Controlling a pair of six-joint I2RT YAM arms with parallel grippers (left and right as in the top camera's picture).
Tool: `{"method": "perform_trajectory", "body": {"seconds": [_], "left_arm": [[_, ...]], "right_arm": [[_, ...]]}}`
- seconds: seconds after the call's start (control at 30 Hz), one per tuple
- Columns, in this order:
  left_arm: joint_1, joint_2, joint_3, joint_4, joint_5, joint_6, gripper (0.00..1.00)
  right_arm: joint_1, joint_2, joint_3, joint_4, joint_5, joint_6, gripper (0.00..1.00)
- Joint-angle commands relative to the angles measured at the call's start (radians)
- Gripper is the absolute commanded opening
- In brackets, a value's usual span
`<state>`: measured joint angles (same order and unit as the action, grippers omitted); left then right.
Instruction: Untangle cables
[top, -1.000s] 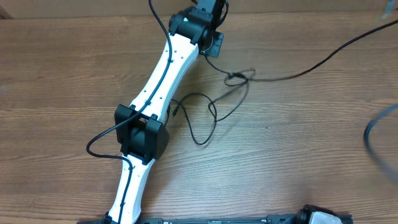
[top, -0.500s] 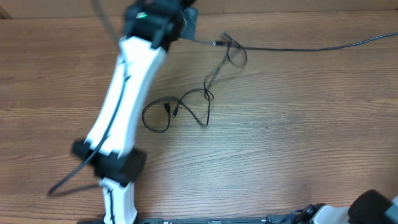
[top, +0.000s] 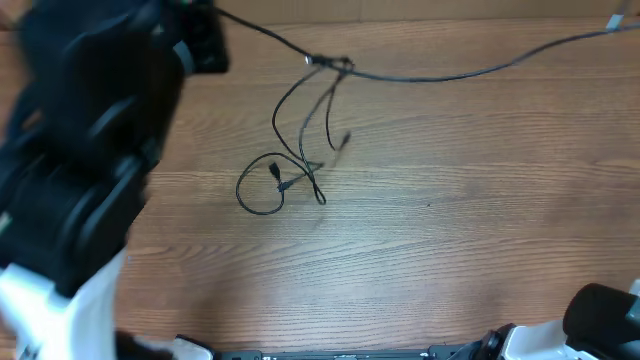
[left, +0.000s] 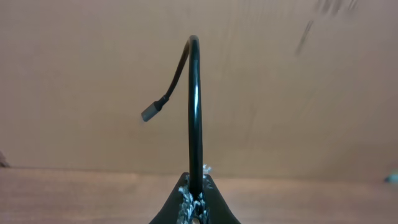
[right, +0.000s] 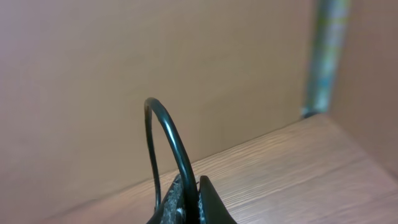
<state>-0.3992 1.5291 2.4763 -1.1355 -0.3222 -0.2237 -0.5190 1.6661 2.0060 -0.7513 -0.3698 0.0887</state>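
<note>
Left gripper (left: 194, 210): its jaws are clenching a thin black cable at the bottom edge of the left wrist view. The wire is rising straight up out of the grip, bending over at the top and drooping to the left.

Plug end (left: 149, 114): it is hanging free at the tip of that drooping stretch, in front of a plain beige wall (left: 298, 93).

Right gripper (right: 191, 202): it is pinching a second black wire tight. That wire is arching up and to the left out of the jaws, then dropping behind them (where it goes after that is hidden).

Cables (top: 277, 186): seen from overhead, they are lying mostly left of the middle of the wooden table (top: 450, 250). One strand is running from the upper left down to a tangle (top: 330, 64) near the far edge, and another is stretching from the tangle away to the upper right corner of the view.

Tangle: the two wires are crossing here in a small tight knot. I cannot tell which wire is passing over which.

Loop (top: 258, 195): several slack strands are trailing from the tangle toward the camera side and ending in a small oval loop on the wood, with small plug ends showing just beside it.

Left arm (top: 80, 170): it is filling the left side of the overhead view as a large, blurred black and white shape, well apart from the loop.
</note>
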Motion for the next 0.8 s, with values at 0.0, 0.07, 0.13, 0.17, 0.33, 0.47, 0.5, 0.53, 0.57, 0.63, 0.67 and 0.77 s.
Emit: {"method": "perform_trajectory", "body": {"seconds": [0.0,0.07,0.13,0.17,0.33,0.47,0.5,0.53,0.57,0.63,0.67,0.77], "left_arm": [[0.004,-0.083,0.007,0.006,-0.030,-0.026,0.04],[0.004,-0.094,0.007,0.007,-0.032,-0.024,0.04],[0.004,-0.095,0.007,0.005,-0.038,-0.023,0.04],[0.004,-0.092,0.007,0.003,-0.040,-0.024,0.04],[0.005,-0.084,0.007,0.005,-0.059,-0.024,0.04],[0.006,-0.084,0.007,0.007,-0.089,-0.023,0.04],[0.006,-0.085,0.007,0.007,-0.100,-0.023,0.04],[0.006,-0.085,0.007,0.006,-0.110,-0.023,0.04],[0.006,-0.085,0.007,0.006,-0.114,-0.023,0.04],[0.006,-0.085,0.007,0.008,-0.114,-0.024,0.04],[0.006,-0.085,0.007,0.012,-0.114,-0.024,0.04],[0.006,-0.085,0.007,0.034,-0.114,-0.029,0.04]], "right_arm": [[0.095,-0.006,0.009,-0.006,0.002,-0.043,0.04],[0.150,0.003,0.009,-0.014,0.002,-0.045,0.04],[0.210,0.018,0.009,-0.023,0.002,-0.045,0.04],[0.235,0.026,0.009,-0.030,0.002,-0.045,0.04],[0.355,0.076,0.009,-0.068,0.002,-0.045,0.09],[0.392,0.080,0.009,-0.079,0.001,-0.045,1.00],[0.396,0.079,0.009,-0.080,0.001,-0.045,1.00],[0.404,0.077,0.010,-0.089,-0.011,-0.060,1.00],[0.412,0.074,0.010,-0.099,-0.051,-0.108,1.00],[0.440,0.068,0.010,-0.128,-0.165,-0.220,1.00],[0.467,0.063,0.010,-0.142,-0.222,-0.251,1.00],[0.565,0.059,0.010,-0.186,-0.345,-0.368,1.00]]}}
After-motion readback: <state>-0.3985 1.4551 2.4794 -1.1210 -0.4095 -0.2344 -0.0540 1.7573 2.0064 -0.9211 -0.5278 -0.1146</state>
